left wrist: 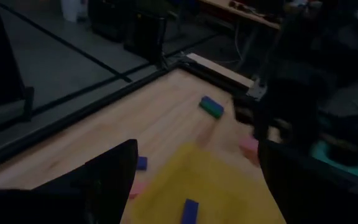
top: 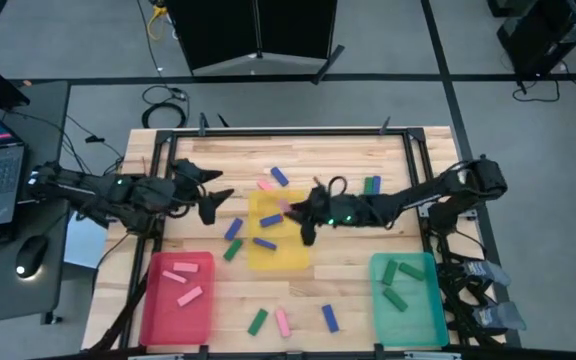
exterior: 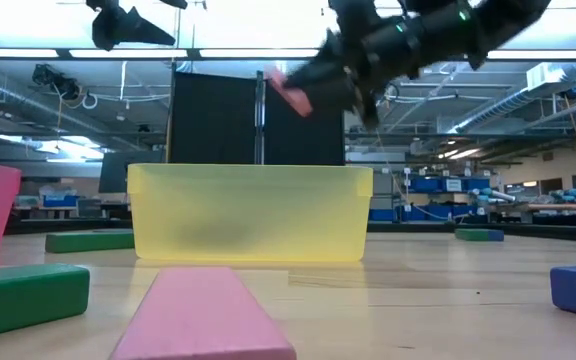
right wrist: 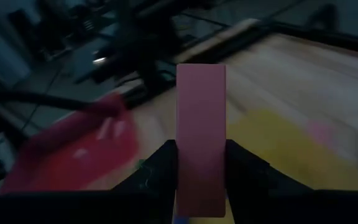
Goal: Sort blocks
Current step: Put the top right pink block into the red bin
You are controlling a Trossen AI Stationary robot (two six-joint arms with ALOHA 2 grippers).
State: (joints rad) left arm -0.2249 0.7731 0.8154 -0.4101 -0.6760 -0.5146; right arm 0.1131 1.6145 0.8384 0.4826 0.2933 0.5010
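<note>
My right gripper (top: 296, 211) hovers over the yellow tray (top: 286, 256), shut on a pink block (exterior: 290, 92) that is lifted well above the tray's rim in the low view. My left gripper (top: 214, 203) is open and empty, raised just left of the yellow tray. Two blue blocks (top: 268, 230) lie inside the yellow tray. Loose blocks lie flat on the table: blue (top: 279, 177) and pink (top: 266, 184) beyond the tray, blue (top: 233, 229) and green (top: 232, 251) at its left, green (top: 371, 185) at the right, and three (top: 283, 322) near the front edge. My right gripper pinches the pink block by one end (right wrist: 201, 158) between its two fingers (right wrist: 161, 167), which press on the two long sides. The rest of the block (right wrist: 201, 99) sticks out forward past the fingertips. The block is lifted clear, slanting above the yellow tray.
The red tray (top: 158, 300) at front left holds pink blocks, and the teal tray (top: 430, 310) at front right holds green blocks. A dark metal frame (top: 298, 131) borders the table. A laptop and a mouse sit off the left side.
</note>
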